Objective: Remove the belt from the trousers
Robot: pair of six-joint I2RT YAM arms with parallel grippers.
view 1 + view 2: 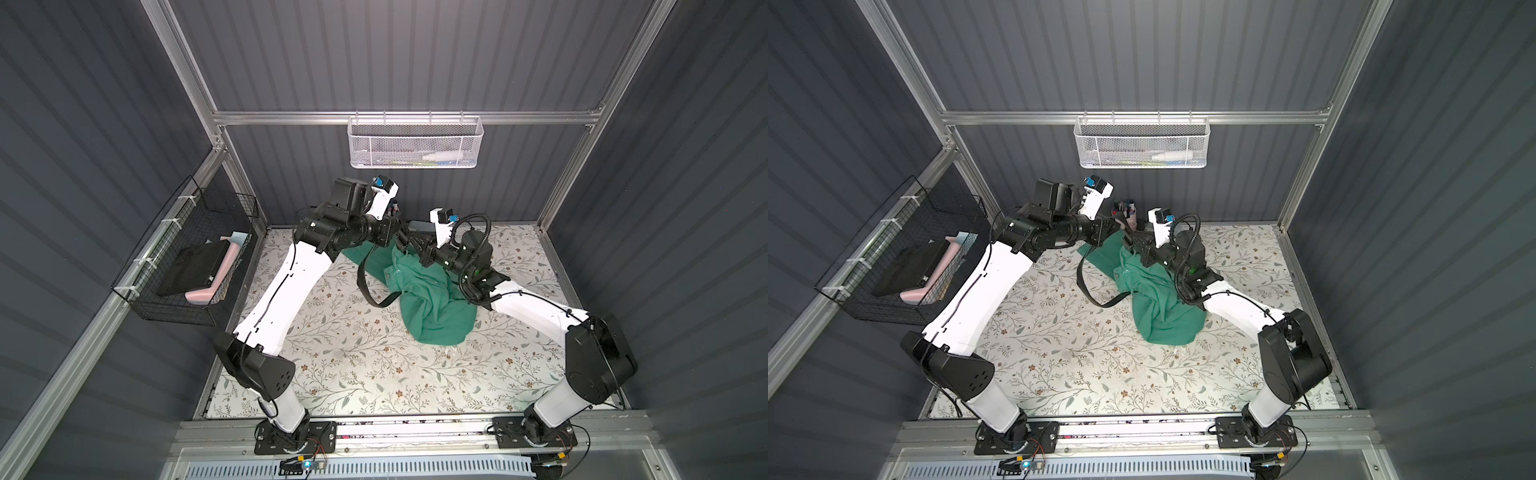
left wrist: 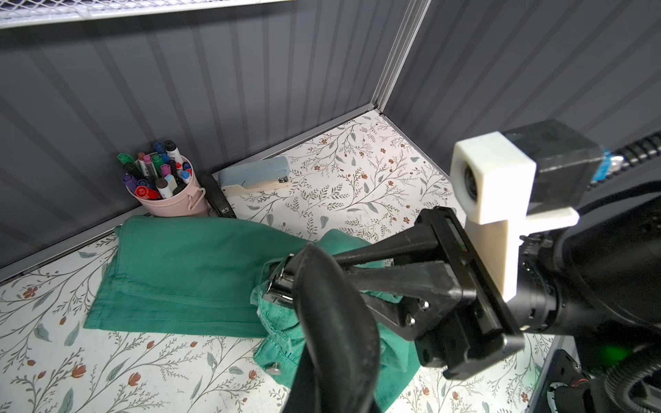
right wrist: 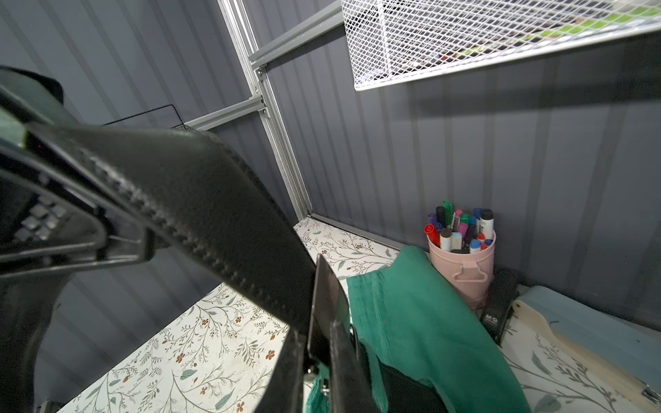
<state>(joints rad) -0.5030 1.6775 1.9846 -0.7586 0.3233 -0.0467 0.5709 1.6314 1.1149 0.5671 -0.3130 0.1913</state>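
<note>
The green trousers (image 1: 428, 299) lie bunched mid-table, one leg flat toward the back wall (image 2: 186, 271). The black belt (image 1: 365, 286) hangs off the waistband in a loose loop and rises to both grippers. My right gripper (image 2: 297, 271) is shut on the belt at its metal buckle (image 2: 280, 286), just above the waistband; it also shows in the right wrist view (image 3: 320, 361). My left gripper (image 1: 400, 241) meets it from the left, shut on the belt strap (image 2: 336, 321). The strap hides the left jaws in the left wrist view. The strap (image 3: 200, 221) stretches away from the buckle.
A pink cup of markers (image 2: 171, 193), a black stapler (image 2: 220, 203) and a blue stapler (image 2: 257, 175) stand by the back wall, close behind the trousers. A white mesh basket (image 1: 415, 143) hangs on the back wall. A black wire basket (image 1: 187, 257) hangs at the left.
</note>
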